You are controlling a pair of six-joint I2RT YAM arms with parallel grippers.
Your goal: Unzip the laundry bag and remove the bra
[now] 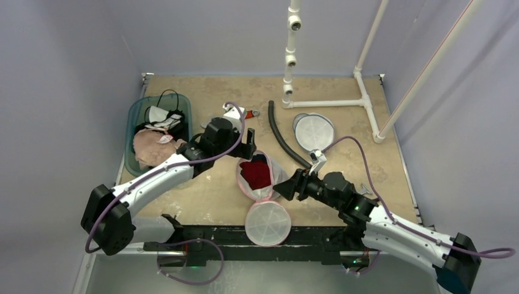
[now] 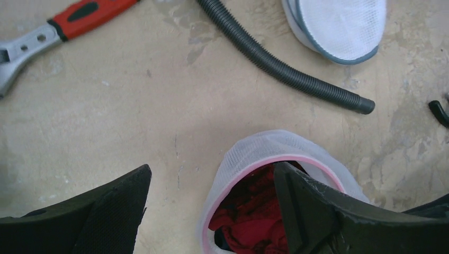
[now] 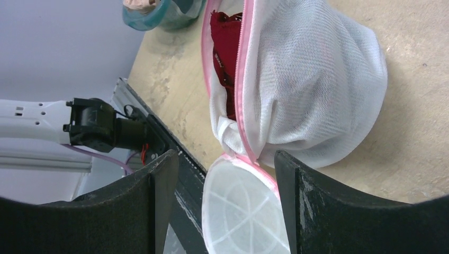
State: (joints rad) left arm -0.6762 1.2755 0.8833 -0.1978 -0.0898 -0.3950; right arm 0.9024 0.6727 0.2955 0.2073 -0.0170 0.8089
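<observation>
Left gripper [image 1: 247,146]: jaws wide, nothing held, poised over the far rim of the laundry bag [image 1: 264,184]; in the wrist view one finger [image 2: 312,211] overlaps the bag's mouth. Right gripper [image 1: 287,185]: jaws wide, nothing held, just beside the bag's right side. The bag sits mid-table [image 1: 379,159], zip open, with its round lid [image 1: 267,224] flopped toward the near edge. The red bra [image 1: 256,174] lies inside the bag. A grey hose [image 1: 283,142] lies behind the bag.

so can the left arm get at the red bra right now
Probably yes: the laundry bag lies unzipped with the bra exposed, and the open left gripper hangs right at its mouth, nothing between.
</observation>
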